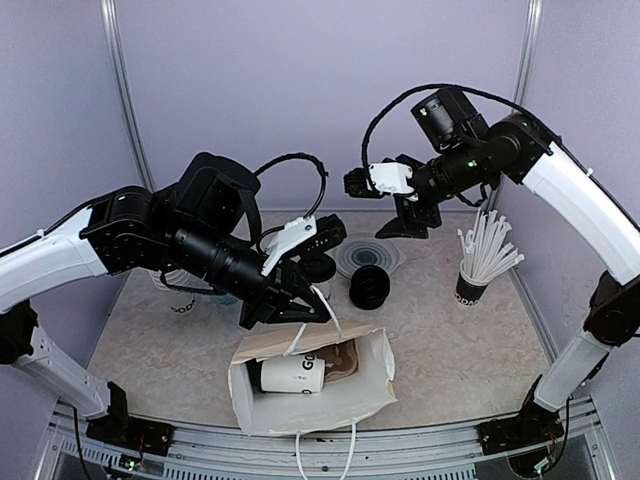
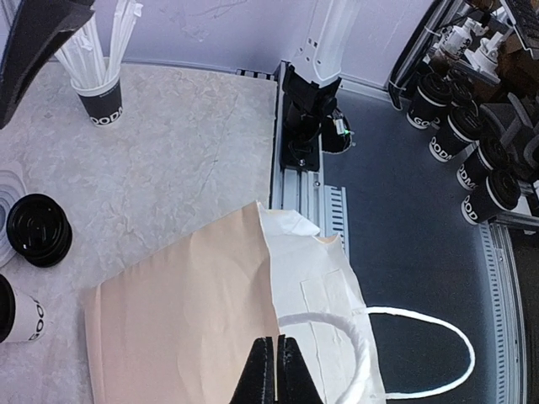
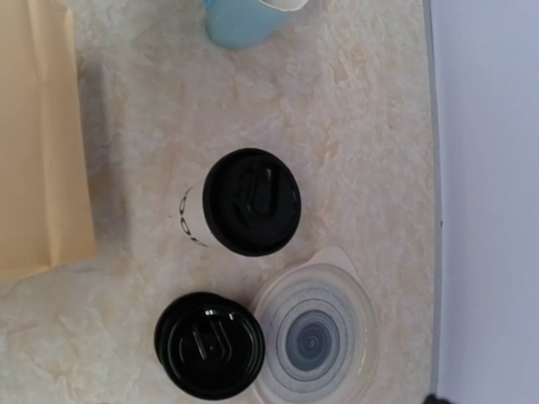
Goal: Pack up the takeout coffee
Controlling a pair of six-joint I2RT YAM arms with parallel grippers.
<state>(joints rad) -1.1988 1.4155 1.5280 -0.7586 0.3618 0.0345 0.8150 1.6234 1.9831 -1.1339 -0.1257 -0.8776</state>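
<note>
A white paper bag [image 1: 350,395] is held upright near the front edge, mouth facing up. Inside it a takeout coffee [image 1: 293,375] lies on its side, a white cup with black lettering and its dark lid to the left. A second lidded white cup [image 3: 251,202] stands upright on the table behind the bag. My left gripper [image 1: 315,300] is shut on the bag's white handle; in the left wrist view the left gripper [image 2: 276,341] pinches the handle of the bag [image 2: 185,320]. My right gripper [image 1: 405,228] hangs open and empty high above the back of the table.
A stack of black lids [image 3: 209,343] sits beside a stack of clear lids [image 3: 316,337]. A light-blue mug [image 3: 244,21] stands further left. At the right a dark cup of white straws [image 1: 470,285] stands. The bag's other handle loop [image 2: 421,353] hangs over the table's front edge.
</note>
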